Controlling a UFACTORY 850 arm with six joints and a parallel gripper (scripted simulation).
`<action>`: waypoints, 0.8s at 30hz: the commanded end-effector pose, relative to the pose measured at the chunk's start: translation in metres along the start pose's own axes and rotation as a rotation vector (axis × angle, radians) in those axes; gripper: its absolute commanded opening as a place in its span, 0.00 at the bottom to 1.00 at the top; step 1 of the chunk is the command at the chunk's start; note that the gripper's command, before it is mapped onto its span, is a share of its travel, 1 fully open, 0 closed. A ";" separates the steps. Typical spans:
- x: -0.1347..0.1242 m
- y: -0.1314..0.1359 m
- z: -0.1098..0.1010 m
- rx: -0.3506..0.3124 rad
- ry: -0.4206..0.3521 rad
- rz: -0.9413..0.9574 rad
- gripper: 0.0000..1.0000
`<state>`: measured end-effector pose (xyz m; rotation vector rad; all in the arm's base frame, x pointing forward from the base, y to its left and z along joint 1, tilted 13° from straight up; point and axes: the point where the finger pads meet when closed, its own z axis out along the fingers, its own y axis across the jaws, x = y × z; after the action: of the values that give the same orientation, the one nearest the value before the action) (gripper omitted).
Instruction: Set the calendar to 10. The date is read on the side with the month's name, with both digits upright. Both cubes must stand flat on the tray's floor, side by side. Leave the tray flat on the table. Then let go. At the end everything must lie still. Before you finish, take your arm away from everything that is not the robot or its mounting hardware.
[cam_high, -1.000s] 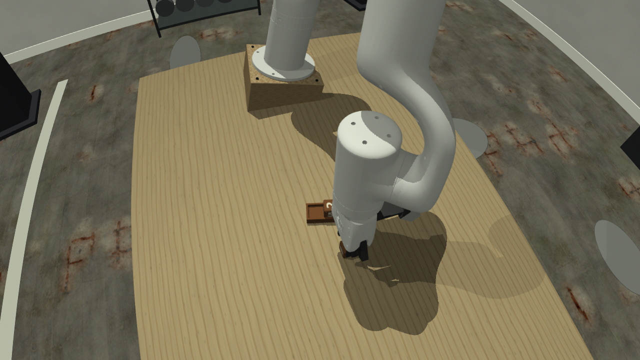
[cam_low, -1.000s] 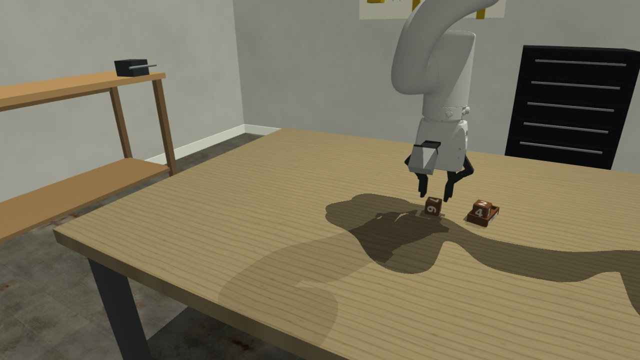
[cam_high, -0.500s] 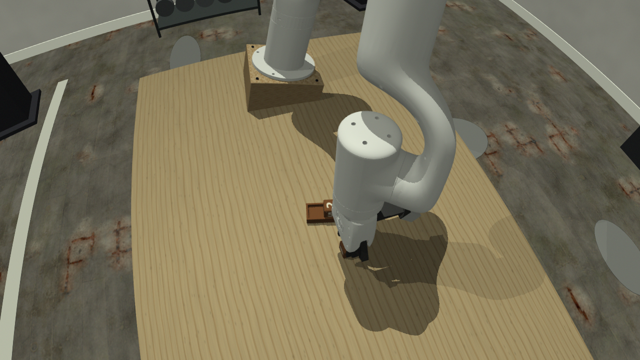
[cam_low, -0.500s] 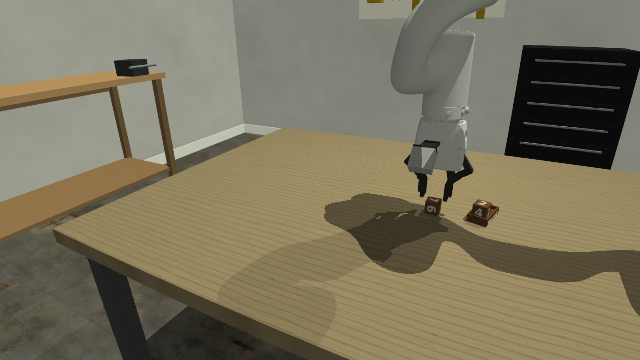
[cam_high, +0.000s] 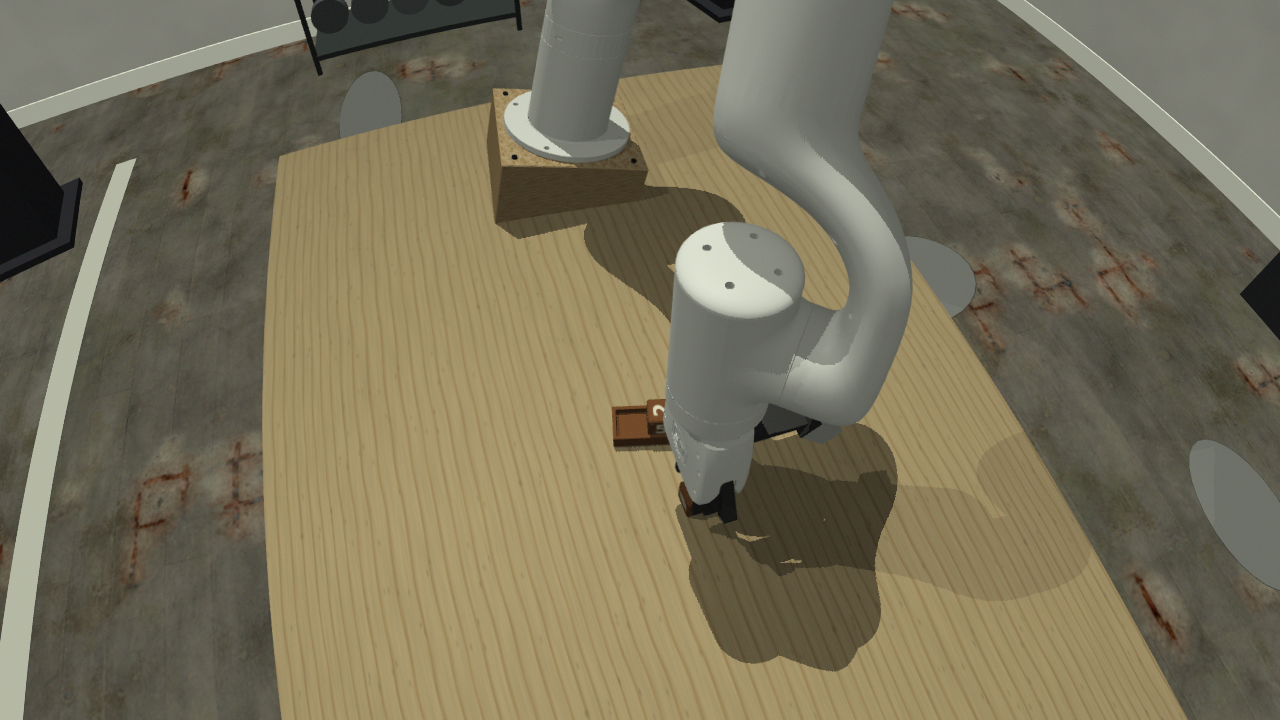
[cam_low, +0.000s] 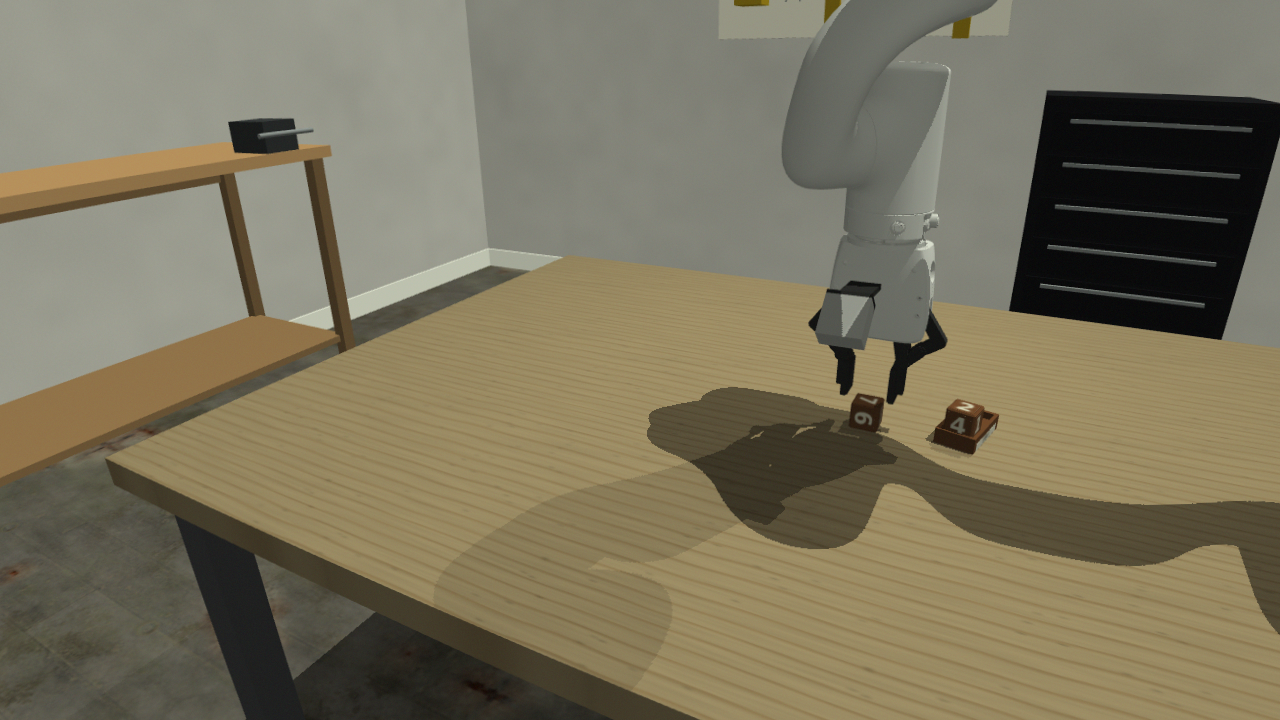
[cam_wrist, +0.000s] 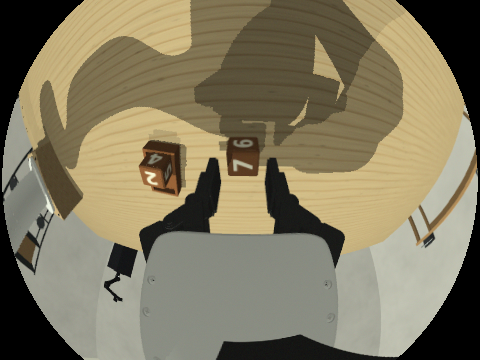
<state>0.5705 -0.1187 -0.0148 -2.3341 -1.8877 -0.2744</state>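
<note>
The loose cube (cam_high: 685, 499) (cam_low: 865, 413) (cam_wrist: 243, 156) stands on the table with a 7 on top and a 6 or 9 on one side. My gripper (cam_low: 868, 394) (cam_wrist: 242, 169) is partly open and empty above it, with one finger to each side in the wrist view. The other cube (cam_high: 657, 411) (cam_low: 964, 418) (cam_wrist: 155, 170) is in one end of the brown tray (cam_high: 632, 426) (cam_low: 955, 441), with a 2 on top and a 4 on one side. The tray lies flat on the table. Pale marks on its long side are too small to read. The arm hides part of the tray in the top view.
The robot's base block (cam_high: 568, 192) stands at the table's far end in the top view. The arm's shadow falls across the table (cam_high: 402, 447) (cam_low: 537, 385). A wooden shelf (cam_low: 161, 174) and a black drawer cabinet (cam_low: 1136, 205) stand beyond the table.
</note>
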 end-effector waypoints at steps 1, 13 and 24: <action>0.000 0.001 -0.001 -0.002 0.000 0.000 0.47; 0.000 0.001 -0.001 -0.002 0.000 0.000 0.47; 0.000 0.001 0.006 -0.002 0.000 0.000 0.47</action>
<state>0.5706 -0.1176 -0.0194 -2.3340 -1.8875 -0.2739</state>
